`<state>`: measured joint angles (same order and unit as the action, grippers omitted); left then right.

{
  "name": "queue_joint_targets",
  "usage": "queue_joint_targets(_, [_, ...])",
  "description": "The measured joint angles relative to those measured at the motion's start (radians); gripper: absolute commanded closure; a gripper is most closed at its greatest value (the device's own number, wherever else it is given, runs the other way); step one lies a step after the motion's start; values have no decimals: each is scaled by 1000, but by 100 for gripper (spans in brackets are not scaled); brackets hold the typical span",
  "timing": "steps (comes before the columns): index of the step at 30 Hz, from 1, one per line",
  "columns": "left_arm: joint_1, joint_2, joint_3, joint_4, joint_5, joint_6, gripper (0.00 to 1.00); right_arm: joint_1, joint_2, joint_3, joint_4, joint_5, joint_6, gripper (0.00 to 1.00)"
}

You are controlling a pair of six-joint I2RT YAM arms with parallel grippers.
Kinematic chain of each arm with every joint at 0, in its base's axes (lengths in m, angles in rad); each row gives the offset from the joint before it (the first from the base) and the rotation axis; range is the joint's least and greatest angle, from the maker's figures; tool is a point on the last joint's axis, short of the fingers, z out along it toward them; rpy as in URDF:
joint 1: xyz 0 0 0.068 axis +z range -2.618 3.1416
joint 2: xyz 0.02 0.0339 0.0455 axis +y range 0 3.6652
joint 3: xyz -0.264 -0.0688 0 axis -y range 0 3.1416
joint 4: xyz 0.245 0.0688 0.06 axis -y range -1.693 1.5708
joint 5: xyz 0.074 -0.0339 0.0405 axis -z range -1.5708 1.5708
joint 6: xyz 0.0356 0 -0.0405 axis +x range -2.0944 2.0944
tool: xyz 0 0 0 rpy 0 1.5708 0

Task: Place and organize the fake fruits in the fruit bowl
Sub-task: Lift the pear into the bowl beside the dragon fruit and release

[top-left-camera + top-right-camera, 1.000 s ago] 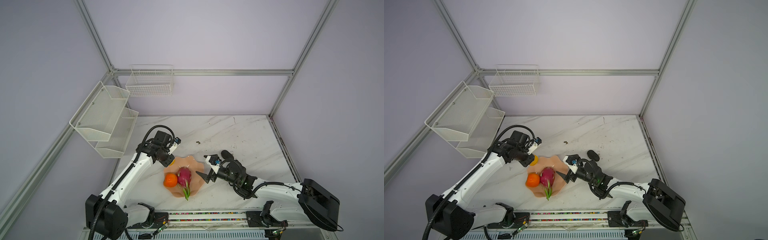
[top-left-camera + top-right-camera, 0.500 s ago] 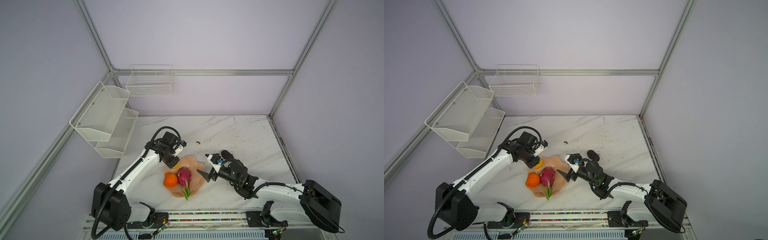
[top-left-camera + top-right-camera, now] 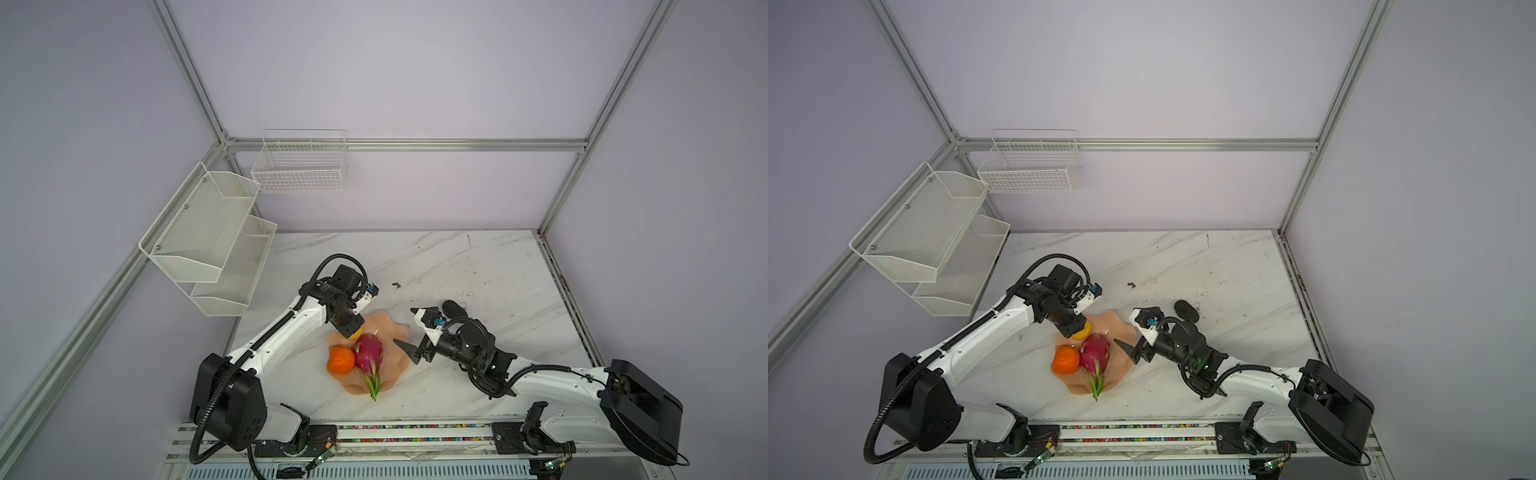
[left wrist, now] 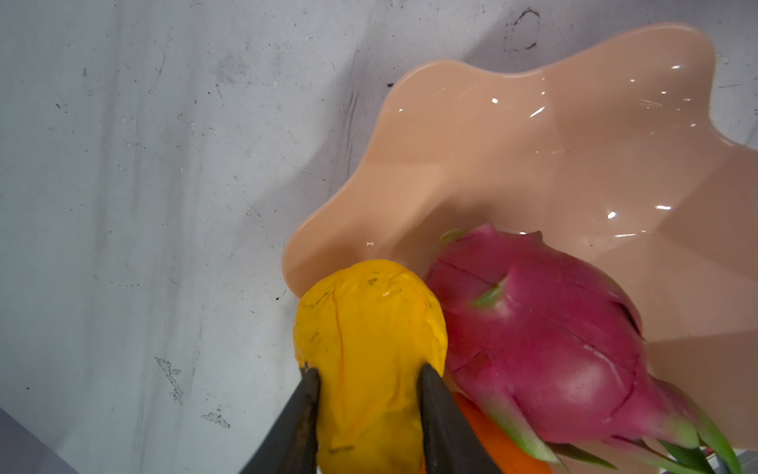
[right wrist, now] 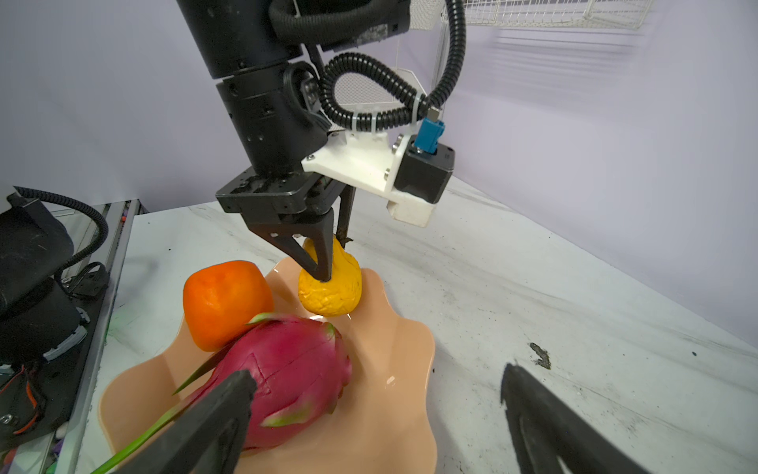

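The left gripper (image 4: pixel 368 375) is clamped on the yellow pear (image 4: pixel 369 328), one dark finger on each flank of its narrow upper half. The right gripper (image 5: pixel 375 373) is spread wide and holds nothing.

Risks, gravest first. The pear hangs over a rim lobe of the fruit bowl (image 4: pixel 471 143), above the sloping wall rather than the floor. If let go here, it could roll outward over the low scalloped edge onto the table (image 3: pixel 478 270), and the glossy surface would help it slide. Whether its base touches the bowl cannot be told. Second, the pear sits just beside the dragon fruit (image 4: pixel 545 328). A downward push could shove that fruit against the orange (image 5: pixel 223 301), which sits at the bowl's edge and could be tipped out. Third, the right gripper's open fingers hover low at the dragon fruit's side of the bowl, so a sideways move by either arm could bring contact. Lesser: one dark oval fruit (image 3: pixel 454 308) lies on the table beyond the right arm, outside the bowl.

Pose. The left arm reaches forward from its base, with the wrist bent so the fingers point almost straight down. The right arm lies low, its gripper aimed roughly level at the bowl.
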<state>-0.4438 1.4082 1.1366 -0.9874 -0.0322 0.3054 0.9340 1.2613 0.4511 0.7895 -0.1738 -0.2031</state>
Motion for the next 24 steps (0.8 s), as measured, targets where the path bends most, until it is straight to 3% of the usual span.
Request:
queue_joint_targets(14, [-3,-24,-2,4,-2,0,45,-11,1,0,0,21,11,3])
queue_joint_targets(24, [-4,-119,-2,42,32,12,42,-138,-15,-16,5,38,82,3])
